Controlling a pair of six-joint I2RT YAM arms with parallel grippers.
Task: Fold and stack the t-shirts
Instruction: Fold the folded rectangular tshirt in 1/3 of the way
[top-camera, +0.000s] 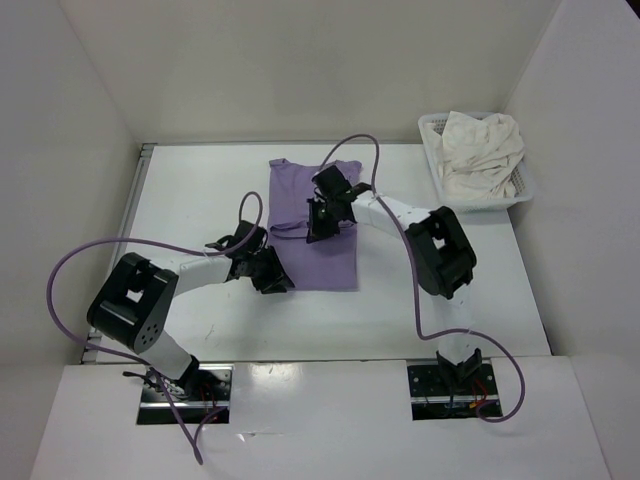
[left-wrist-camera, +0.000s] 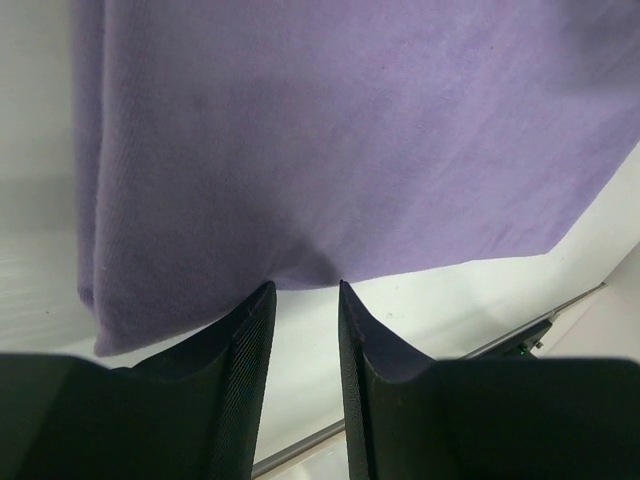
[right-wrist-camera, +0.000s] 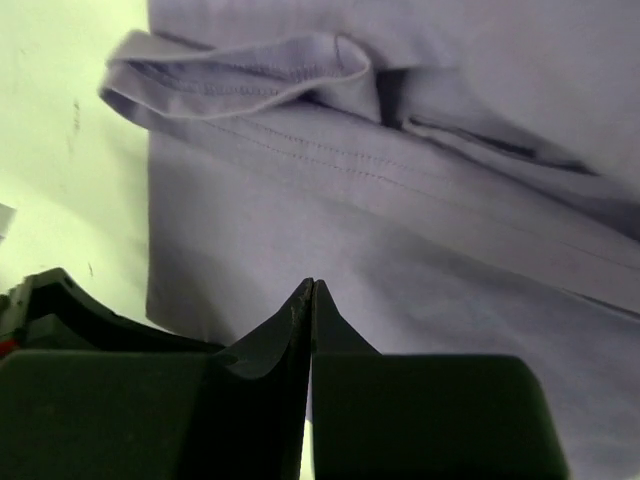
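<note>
A lavender t-shirt (top-camera: 335, 262) lies flat in the middle of the table, with one sleeve (right-wrist-camera: 240, 75) folded over its body. My left gripper (top-camera: 272, 275) sits low at the shirt's near left corner. In the left wrist view this gripper (left-wrist-camera: 306, 288) is open, its tips touch the hem of the lavender cloth (left-wrist-camera: 350, 130), and bare table shows in the gap. My right gripper (top-camera: 318, 232) hovers over the shirt's left half. Its fingers (right-wrist-camera: 312, 285) are pressed shut with nothing between them, above the lavender fabric (right-wrist-camera: 450, 300). A cream white t-shirt (top-camera: 480, 150) lies crumpled in the basket.
The white mesh basket (top-camera: 524, 186) stands at the table's far right corner. White walls enclose the table on the left, back and right. A metal rail (top-camera: 142, 170) runs along the left edge.
</note>
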